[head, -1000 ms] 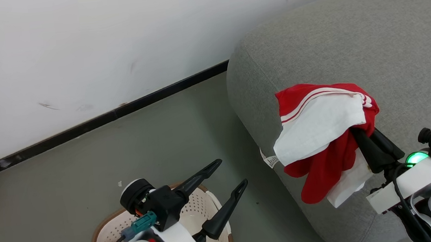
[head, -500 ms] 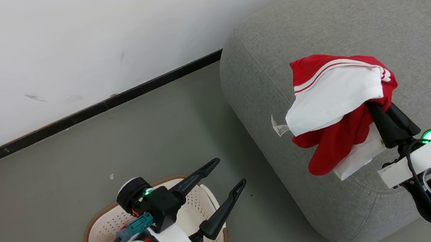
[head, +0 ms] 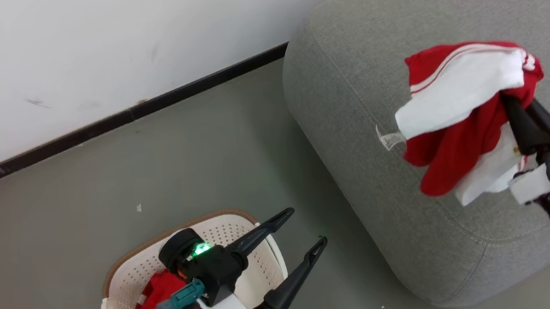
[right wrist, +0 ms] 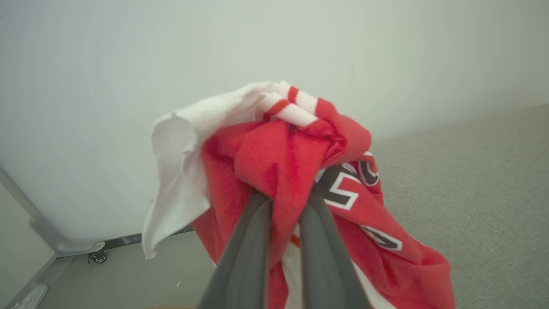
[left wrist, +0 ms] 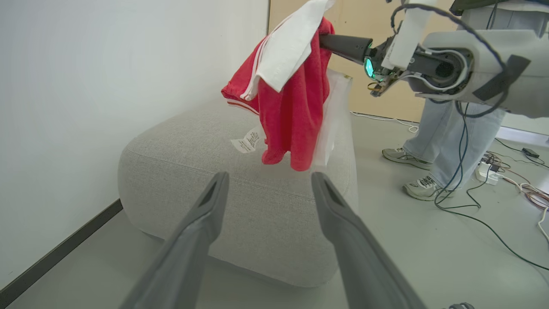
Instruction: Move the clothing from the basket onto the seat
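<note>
Grey floor (head: 181, 173) lay around one seat (head: 352, 117) and one basket (head: 136, 284). Two red garments could be counted. The right gripper (right wrist: 285, 206) was clamped on one piece of clothing (head: 456, 96), which draped over and below its fingers above the seat, apparently not yet laid down. A second garment (head: 159, 292) lay in the basket, behind and below the left gripper (head: 307, 227), whose fingers stood spread and empty. About half the job seemed left.
</note>
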Robot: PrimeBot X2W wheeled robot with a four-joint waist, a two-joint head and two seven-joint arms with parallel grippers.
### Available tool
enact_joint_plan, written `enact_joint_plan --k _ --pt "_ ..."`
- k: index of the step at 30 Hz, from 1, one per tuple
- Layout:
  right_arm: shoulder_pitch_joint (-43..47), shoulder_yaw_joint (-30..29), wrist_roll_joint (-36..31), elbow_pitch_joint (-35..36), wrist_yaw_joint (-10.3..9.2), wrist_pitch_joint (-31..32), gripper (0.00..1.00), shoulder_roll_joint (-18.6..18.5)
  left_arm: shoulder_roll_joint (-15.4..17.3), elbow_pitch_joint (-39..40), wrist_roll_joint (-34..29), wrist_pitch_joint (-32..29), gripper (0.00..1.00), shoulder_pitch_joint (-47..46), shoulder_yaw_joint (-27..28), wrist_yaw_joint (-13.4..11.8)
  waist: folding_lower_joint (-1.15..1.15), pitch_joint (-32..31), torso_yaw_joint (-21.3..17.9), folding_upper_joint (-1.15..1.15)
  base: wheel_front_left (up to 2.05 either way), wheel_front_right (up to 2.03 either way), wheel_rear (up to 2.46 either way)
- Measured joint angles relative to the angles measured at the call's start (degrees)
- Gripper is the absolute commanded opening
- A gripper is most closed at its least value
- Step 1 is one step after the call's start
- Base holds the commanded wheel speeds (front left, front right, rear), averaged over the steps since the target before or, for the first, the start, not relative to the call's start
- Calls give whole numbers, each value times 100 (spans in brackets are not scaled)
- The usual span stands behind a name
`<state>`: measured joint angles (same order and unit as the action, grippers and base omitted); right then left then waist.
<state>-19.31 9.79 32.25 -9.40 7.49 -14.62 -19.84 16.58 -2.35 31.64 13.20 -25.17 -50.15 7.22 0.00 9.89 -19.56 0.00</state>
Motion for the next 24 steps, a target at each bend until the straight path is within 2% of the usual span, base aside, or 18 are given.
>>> enact_joint_plan --k 24 --pt "-1101 -895 36 -645 0 0 0 -213 355 583 -51 -205 100 -386 -257 0 0 848 176 0 0 0 0"
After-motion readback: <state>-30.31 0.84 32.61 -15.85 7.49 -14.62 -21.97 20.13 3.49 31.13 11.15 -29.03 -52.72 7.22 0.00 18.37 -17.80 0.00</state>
